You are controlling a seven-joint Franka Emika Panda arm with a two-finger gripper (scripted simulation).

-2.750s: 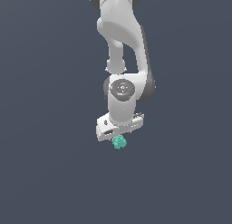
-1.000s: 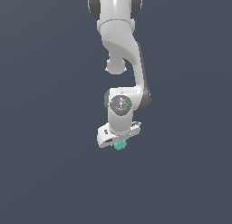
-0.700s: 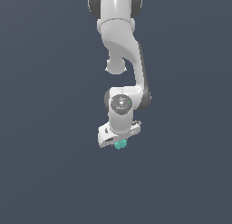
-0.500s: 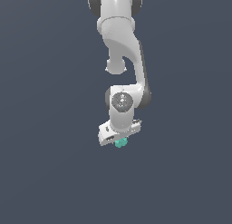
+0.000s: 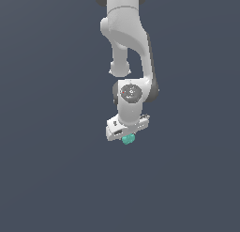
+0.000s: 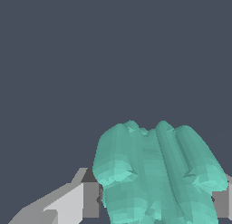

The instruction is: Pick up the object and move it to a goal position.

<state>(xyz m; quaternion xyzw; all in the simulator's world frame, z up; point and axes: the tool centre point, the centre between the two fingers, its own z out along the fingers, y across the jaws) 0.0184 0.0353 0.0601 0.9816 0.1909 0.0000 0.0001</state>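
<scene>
The object is a small teal-green lumpy ball (image 5: 128,140). It sits just under the white hand of my arm in the exterior view. My gripper (image 5: 127,138) is shut on it. In the wrist view the ball (image 6: 156,173) fills the space between the two grey fingers (image 6: 90,199), which press on its two sides. The fingertips are mostly hidden by the hand in the exterior view. The ball hangs over a plain dark grey ground; I cannot tell how high.
The white arm (image 5: 129,43) reaches down from the top of the exterior view. Only flat dark grey ground (image 5: 47,179) surrounds it. No goal marker shows in either view.
The arm has moved the hand and the held ball a little upward and toward the exterior view's right. The grip on the ball is unchanged.
</scene>
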